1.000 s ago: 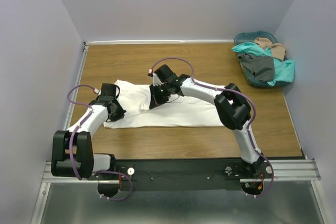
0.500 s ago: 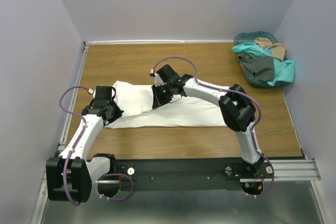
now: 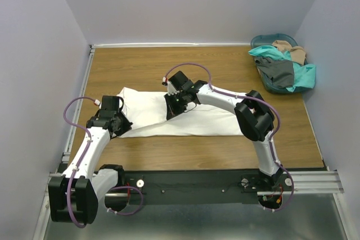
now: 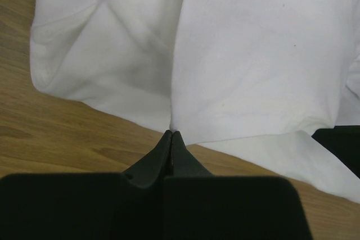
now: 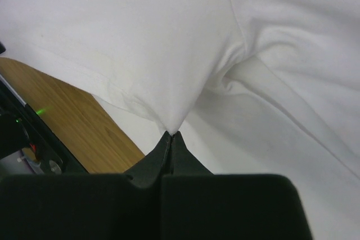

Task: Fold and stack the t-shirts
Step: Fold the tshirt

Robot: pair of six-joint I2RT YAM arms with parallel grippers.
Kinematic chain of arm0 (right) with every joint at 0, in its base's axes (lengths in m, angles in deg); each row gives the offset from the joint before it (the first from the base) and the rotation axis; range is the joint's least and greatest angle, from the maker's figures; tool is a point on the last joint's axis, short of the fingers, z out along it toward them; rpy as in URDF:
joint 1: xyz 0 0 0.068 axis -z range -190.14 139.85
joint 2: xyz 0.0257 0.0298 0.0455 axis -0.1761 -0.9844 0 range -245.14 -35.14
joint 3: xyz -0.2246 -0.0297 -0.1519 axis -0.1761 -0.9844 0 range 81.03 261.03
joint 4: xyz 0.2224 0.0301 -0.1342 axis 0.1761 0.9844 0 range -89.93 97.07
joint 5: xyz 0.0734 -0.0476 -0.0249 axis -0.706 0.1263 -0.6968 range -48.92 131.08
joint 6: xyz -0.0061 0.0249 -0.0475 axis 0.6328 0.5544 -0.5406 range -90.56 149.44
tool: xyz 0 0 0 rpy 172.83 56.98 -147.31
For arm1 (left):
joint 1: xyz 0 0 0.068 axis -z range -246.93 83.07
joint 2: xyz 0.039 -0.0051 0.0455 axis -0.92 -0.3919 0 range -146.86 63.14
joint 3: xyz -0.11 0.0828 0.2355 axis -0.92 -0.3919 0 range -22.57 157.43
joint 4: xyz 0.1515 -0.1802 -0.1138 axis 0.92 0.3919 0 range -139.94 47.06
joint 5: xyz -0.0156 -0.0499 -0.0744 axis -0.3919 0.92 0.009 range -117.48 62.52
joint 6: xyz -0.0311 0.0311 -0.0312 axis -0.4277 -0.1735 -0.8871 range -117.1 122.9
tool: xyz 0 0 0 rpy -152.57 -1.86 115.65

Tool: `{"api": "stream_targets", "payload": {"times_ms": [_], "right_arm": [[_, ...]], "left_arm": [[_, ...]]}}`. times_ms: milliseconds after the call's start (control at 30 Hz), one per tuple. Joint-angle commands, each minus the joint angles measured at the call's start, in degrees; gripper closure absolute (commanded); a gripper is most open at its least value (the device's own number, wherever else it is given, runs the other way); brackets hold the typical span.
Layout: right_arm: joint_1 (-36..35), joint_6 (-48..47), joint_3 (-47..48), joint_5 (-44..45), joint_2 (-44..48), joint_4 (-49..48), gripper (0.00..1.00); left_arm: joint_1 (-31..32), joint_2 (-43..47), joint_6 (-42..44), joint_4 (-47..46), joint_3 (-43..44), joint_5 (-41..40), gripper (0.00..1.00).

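the white t-shirt (image 3: 197,121) lies spread on the tabletop (image 3: 225,71), left of centre. the left tool (image 4: 171,137) is clamped on its near-left hem. the right tool (image 5: 170,137) pinches a tented fold further right, probably to carry that side over. the other t-shirts (image 3: 281,68) sit heaped in the basket (image 3: 263,41), far right.

Large white t-shirt (image 3: 197,123): soft matt cloth, lightly creased. Brown tabletop (image 3: 225,66): smooth wood-grain, probably laminate. Round teal basket (image 3: 261,39): smooth plastic.
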Motion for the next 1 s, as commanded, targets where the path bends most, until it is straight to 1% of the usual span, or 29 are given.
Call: {"api": "stream_targets", "payload": {"times_ms": [0,267,367,400,433,467,500,533,567,633,700,733,833,900,933,967], "right_arm": [[-0.4,-0.8,-0.5,0.5,1.5,2.2,1.0],[-0.4,-1.8,-0.5,-0.9,0.5,3.6,1.0],[-0.4,-2.5,-0.3,-3.3,-0.6,3.9,0.99],[-0.5,-2.8,-0.3,-3.9,-0.8,4.0,0.98],[-0.5,-3.1,-0.2,-4.4,-1.2,4.1,0.86],[-0.4,-3.5,-0.1,-4.8,-1.4,4.1,0.8],[-0.4,-3.7,0.0,-4.9,-1.3,4.1,0.73],[-0.4,-4.0,0.0,-4.9,-1.2,4.2,0.64],[-0.4,-4.5,0.1,-4.8,-1.0,4.3,0.59],[-0.4,-5.3,0.5,-4.6,0.0,4.6,0.47],[-0.4,-5.9,0.7,-2.8,1.7,4.8,0.43],[-0.1,-6.2,0.8,-1.9,2.4,5.3,0.38],[1.1,-7.0,0.6,1.8,4.3,5.7,0.34],[4.4,-6.3,-0.4,2.8,5.8,5.8,0.33],[7.4,-6.0,-0.8,2.9,6.1,5.8,0.33],[9.1,-5.4,-1.7,3.1,6.5,5.7,0.33]], "left_arm": [[0.0,0.6,0.0,2.5,-0.9,1.3,1.0],[0.0,-0.6,0.1,4.2,1.0,0.7,0.99],[0.0,-1.3,0.3,5.2,1.8,0.6,0.94],[0.0,-1.4,0.4,5.5,2.1,0.6,0.9],[0.0,-1.5,0.6,5.7,2.7,0.6,0.85],[0.0,-1.3,0.6,6.5,3.8,0.3,0.69],[0.0,-1.3,0.6,7.0,4.4,0.2,0.61],[0.0,-1.1,0.4,7.6,5.1,0.2,0.55],[0.0,-0.9,0.3,8.0,5.9,0.3,0.48],[0.0,-1.0,0.1,8.6,8.4,0.2,0.44],[0.0,-1.4,0.6,7.2,10.7,0.2,0.43],[0.0,-1.9,0.7,6.4,11.4,0.3,0.41],[0.2,-5.5,1.5,2.1,13.6,2.1,0.41],[0.6,-9.6,1.6,-1.9,15.3,3.7,0.4],[1.5,-11.1,1.7,-3.1,16.2,4.2,0.41],[2.3,-14.4,1.6,-4.3,17.2,4.4,0.4]]}}
